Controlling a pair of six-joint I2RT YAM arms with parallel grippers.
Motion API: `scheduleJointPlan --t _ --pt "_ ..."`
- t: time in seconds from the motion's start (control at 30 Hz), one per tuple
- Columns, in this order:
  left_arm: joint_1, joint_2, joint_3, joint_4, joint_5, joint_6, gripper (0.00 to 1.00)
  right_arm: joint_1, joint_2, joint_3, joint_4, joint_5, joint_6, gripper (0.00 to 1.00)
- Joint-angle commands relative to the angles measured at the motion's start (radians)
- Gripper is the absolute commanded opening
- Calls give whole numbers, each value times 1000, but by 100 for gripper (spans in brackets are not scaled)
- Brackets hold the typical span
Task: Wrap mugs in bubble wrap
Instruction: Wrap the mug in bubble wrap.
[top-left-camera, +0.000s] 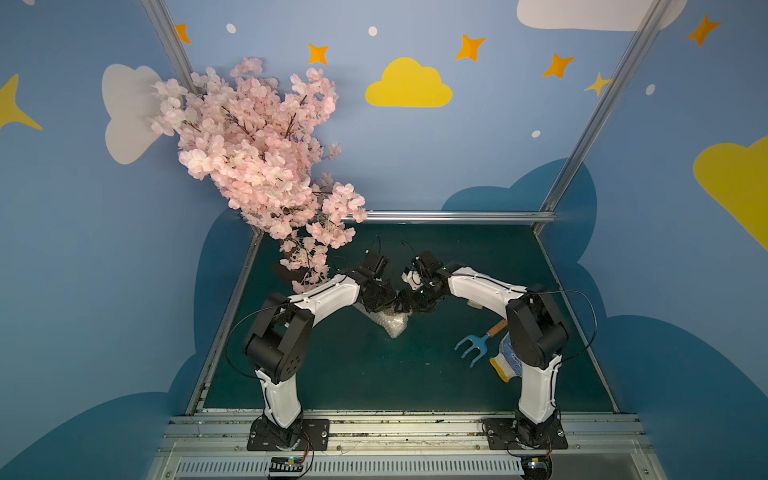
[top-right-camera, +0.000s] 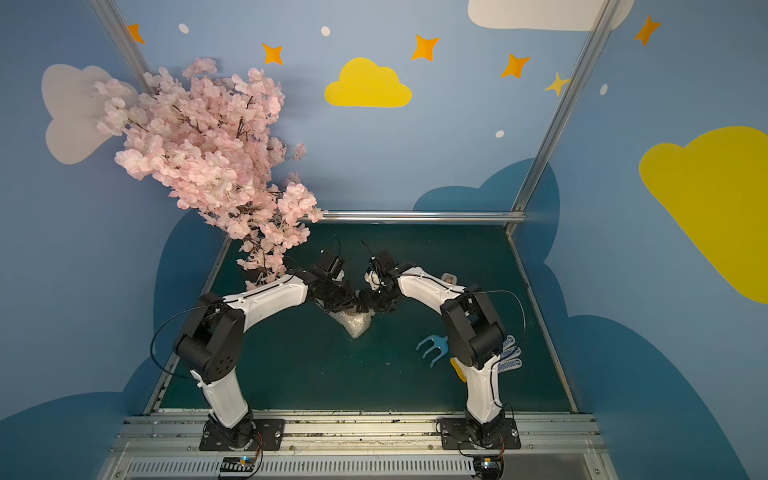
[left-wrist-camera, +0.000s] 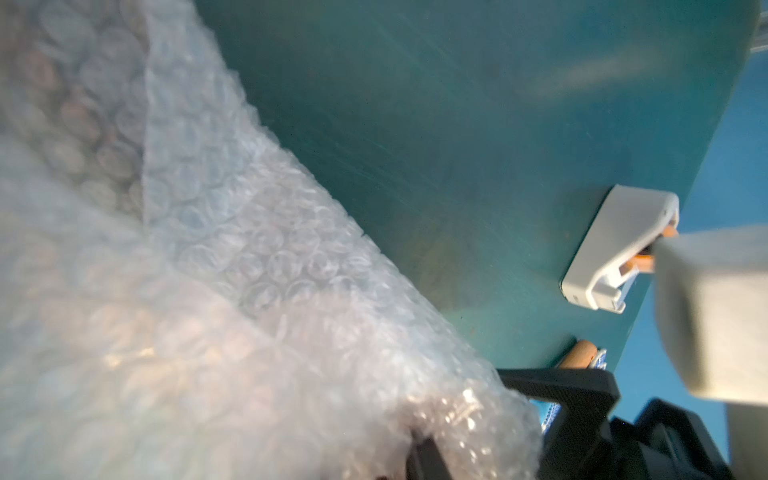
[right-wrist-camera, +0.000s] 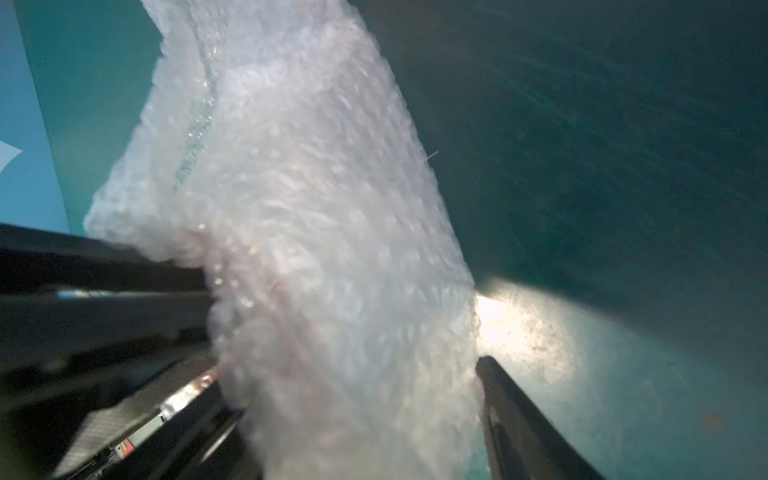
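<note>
Top views, both: bubble wrap (top-left-camera: 395, 326) bunched at frame centre on green table (top-left-camera: 353, 374), beneath left gripper (top-left-camera: 376, 305) and right gripper (top-left-camera: 407, 307), nearly touching. Left wrist: wrap (left-wrist-camera: 208, 291) across lower left; no telling left jaws' state; mug hidden. Right wrist: wrapped bundle mid-frame, clamped between right fingers (right-wrist-camera: 519, 415).

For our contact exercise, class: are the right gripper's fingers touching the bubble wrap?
Touching. The right wrist view shows the bubble wrap filling the right gripper, with its sides pressed against both fingers.
</note>
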Motion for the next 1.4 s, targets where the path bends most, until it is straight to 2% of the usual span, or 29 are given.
scheduleJointPlan --t 0.0,0.1,0.4,0.77,1.0,1.1,1.37 --pt "21 -20 15 -24 -19 19 31 20 72 -11 -73 70 -17 65" --pt "25 -43 18 -32 -26 29 33 22 78 0 -84 79 -18 64" --pt "24 -114 -40 -20 -51 44 26 33 102 49 -143 152 -40 64" --pt "22 -88 -97 5 -48 38 4 38 87 84 -159 158 -56 64" --pt "19 -55 -106 16 -47 30 4 38 6 80 -105 123 -60 66" --pt "16 -52 -103 18 -47 29 4 38 -15 75 -84 109 -53 69" --pt "12 -51 -103 18 -47 32 4 36 -13 71 -68 82 -39 74"
